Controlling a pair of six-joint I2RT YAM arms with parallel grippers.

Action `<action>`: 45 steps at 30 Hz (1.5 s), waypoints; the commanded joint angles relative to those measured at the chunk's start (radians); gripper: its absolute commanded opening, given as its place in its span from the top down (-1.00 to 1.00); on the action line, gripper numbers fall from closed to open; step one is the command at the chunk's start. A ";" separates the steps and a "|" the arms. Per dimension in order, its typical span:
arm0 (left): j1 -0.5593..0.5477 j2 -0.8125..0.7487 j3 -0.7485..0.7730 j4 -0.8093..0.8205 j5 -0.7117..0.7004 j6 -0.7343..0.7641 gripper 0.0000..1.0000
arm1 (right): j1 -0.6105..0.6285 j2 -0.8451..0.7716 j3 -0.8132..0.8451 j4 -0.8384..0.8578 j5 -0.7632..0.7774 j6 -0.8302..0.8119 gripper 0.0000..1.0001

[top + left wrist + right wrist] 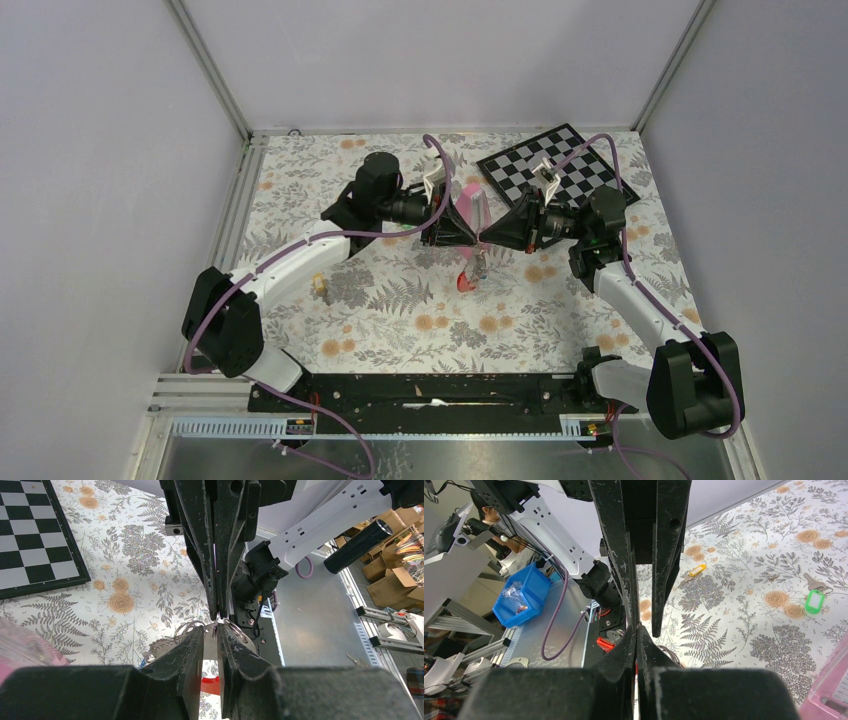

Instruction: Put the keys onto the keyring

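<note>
Keyring point(467, 278) hangs in mid-air at centre of floral surface point(400, 325), red bar lowest, directly under the spot where both end effectors meet tip to tip. Left end effector point(470, 240), reaching in from the left, shows a narrow gap btwn its fingers in wrist view. Right end effector point(487, 240), opposite, has fingers pressed together. Which one carries the ring: the right one. Pink plastic box stands just behind them, w/ checkerboard point(555, 170) at far right. Yellow-tag key point(319, 287) lies well apart, near left arm; green-tag key point(814, 601) lies flat on the surface, seen in right wrist view.
</note>
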 commanded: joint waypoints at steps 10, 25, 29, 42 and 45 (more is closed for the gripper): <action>-0.012 0.002 0.006 0.096 0.057 -0.026 0.62 | -0.006 -0.022 0.007 0.020 -0.008 -0.018 1.00; -0.016 -0.009 -0.031 0.094 0.073 -0.001 0.66 | -0.011 -0.021 0.012 0.025 -0.003 -0.008 1.00; -0.018 -0.005 -0.027 0.094 0.071 -0.001 0.66 | -0.011 -0.020 0.011 0.026 -0.004 -0.007 1.00; -0.024 0.014 0.002 0.096 0.076 -0.008 0.72 | -0.012 -0.018 0.001 0.016 -0.001 -0.018 1.00; -0.024 0.014 0.003 0.096 0.077 -0.008 0.74 | -0.012 -0.017 0.001 0.013 -0.001 -0.022 1.00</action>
